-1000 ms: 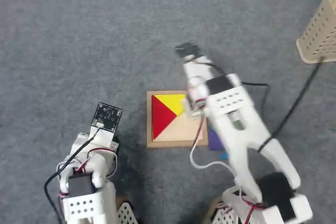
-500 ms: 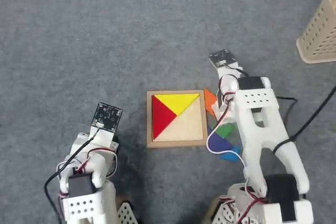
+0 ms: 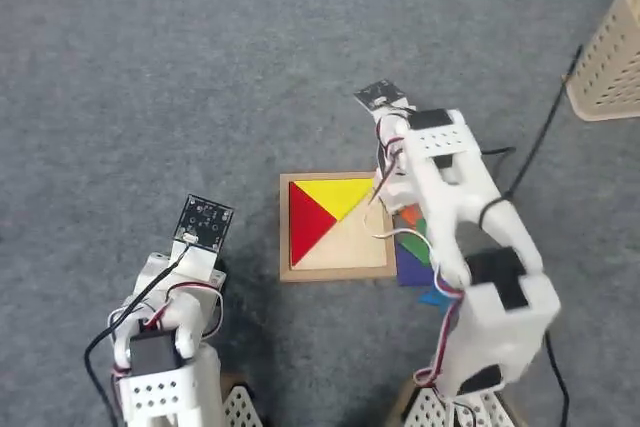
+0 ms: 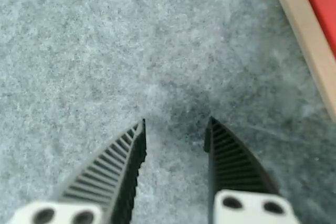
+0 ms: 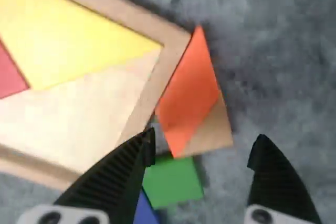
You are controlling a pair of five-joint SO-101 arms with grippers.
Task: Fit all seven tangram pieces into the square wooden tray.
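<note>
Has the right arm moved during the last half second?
Yes. The right arm has swung back toward the wooden tray and is now over its right edge.

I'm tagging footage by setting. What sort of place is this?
Probably a robot test bench, not a home: a left arm and a right arm side by side, a grey carpeted tabletop, and a tangram tray before them.

Lighting was even, diffuse and moderately bright. A soft, dim shadow lay on the grey carpet just ahead of the left gripper. The yellow piece appeared pale under mild glare.
</note>
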